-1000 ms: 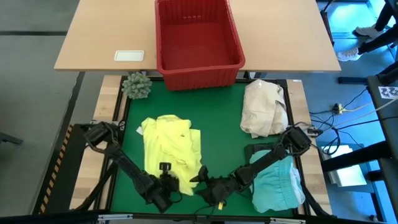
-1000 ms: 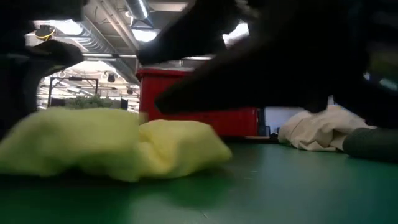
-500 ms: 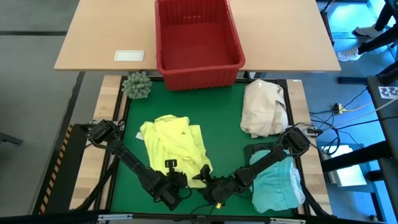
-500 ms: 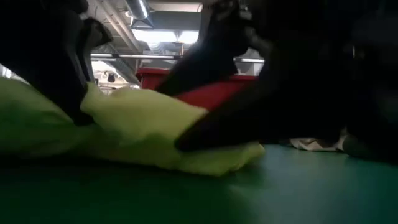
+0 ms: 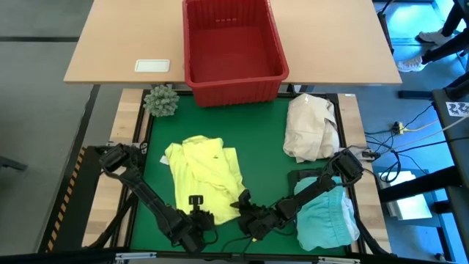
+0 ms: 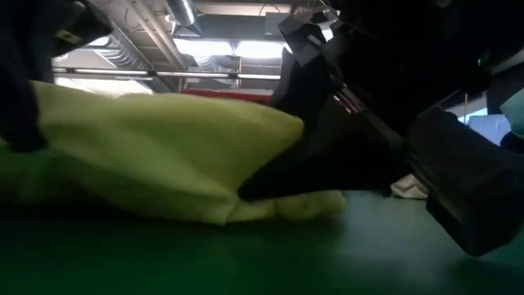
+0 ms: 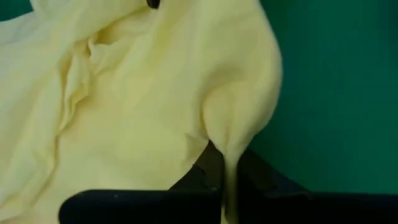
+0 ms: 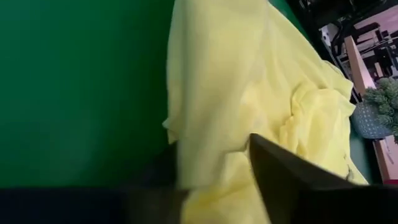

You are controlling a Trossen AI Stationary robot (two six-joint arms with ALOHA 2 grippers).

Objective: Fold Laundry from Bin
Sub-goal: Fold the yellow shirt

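Observation:
The bright yellow garment (image 5: 201,172) lies crumpled on the green mat, its far part flat on it. My left gripper (image 5: 199,218) is shut on its near edge, by the table's near edge. My right gripper (image 5: 242,204) is just to the right, open, with its fingers on either side of the garment's near right edge (image 8: 208,155). The red bin (image 5: 233,44) stands on the wooden table beyond the mat. A turquoise garment (image 5: 327,216) lies at the near right on a dark one (image 5: 304,178), under my right arm. My left gripper pinches a gathered fold of the yellow garment's near edge (image 7: 229,163) between its two fingers, coming from the near side and slanting down. The cloth rises to a peak at the fingers, raised off the mat, and the rest slopes away onto it. My right gripper has the yellow cloth between its fingers (image 8: 280,174), coming low from the near right. I cannot tell whether they touch it.
A cream cloth bundle (image 5: 311,128) lies at the mat's far right. A green spiky ball (image 5: 161,100) sits at its far left corner. Bare green mat (image 5: 264,154) lies between the yellow garment and the bundle.
My left gripper has risen with the yellow garment's near edge, which now stands up off the mat while the far part stays flat. My right gripper has tipped down and sunk toward the garment's near right edge.

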